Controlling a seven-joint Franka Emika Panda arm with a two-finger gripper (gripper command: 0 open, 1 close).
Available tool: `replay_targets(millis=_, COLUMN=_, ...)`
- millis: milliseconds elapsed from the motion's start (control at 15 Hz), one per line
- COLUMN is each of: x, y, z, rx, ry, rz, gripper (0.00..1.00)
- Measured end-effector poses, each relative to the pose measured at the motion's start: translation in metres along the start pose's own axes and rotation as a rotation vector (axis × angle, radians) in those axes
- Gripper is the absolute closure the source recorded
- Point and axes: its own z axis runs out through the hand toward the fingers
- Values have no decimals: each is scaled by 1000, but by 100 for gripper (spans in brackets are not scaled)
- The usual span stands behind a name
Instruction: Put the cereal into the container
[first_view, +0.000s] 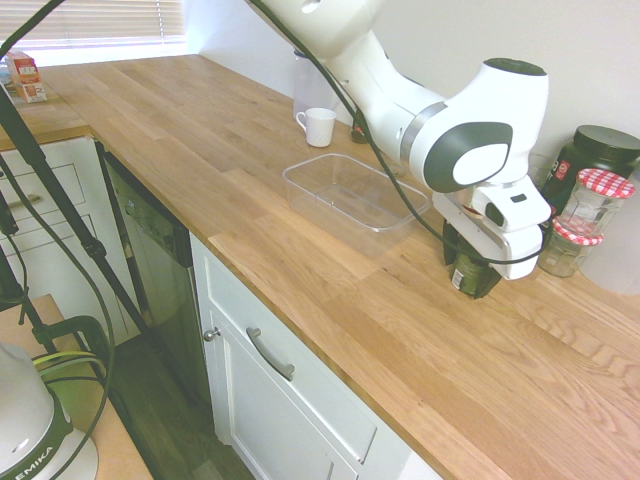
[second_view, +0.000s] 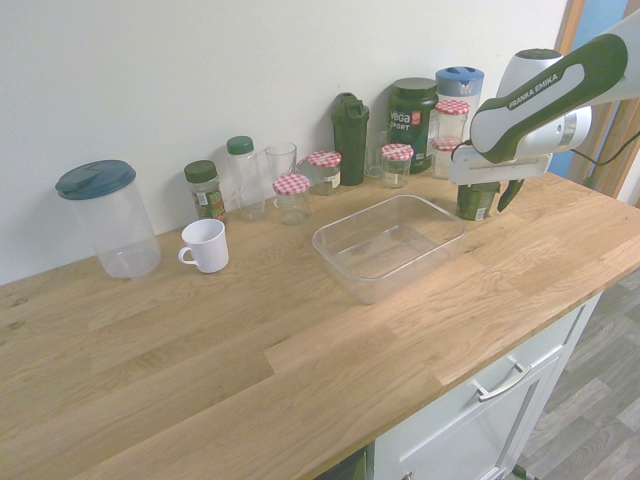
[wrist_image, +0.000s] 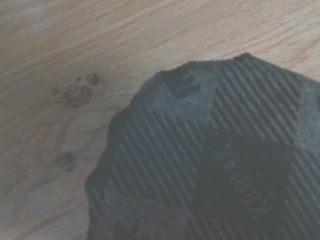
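Cereal (second_view: 476, 203) sits directly below the gripper (second_view: 490, 189) on the wooden counter (second_view: 250, 360), the clear container (second_view: 366, 285) off to one side of the gripper, which is open.

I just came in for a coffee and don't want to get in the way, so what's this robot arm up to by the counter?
The arm has its hand down at the dark green tub, the cereal it is meant to put into the container. The tub stands on the wooden counter, outside the container. The white mug is off on the container's other side.
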Motion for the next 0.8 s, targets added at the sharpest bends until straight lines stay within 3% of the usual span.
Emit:
replay_targets(millis=200, x=6, y=-9, z=3, rx=13, ry=5, rz=9, gripper=0)
replay_targets(millis=267, x=7, y=-12, z=3, rx=18, ry=6, rz=11, gripper=100)
replay_targets(millis=800, x=13, y=-22, z=1, rx=36, ry=13, rz=20, gripper=100)
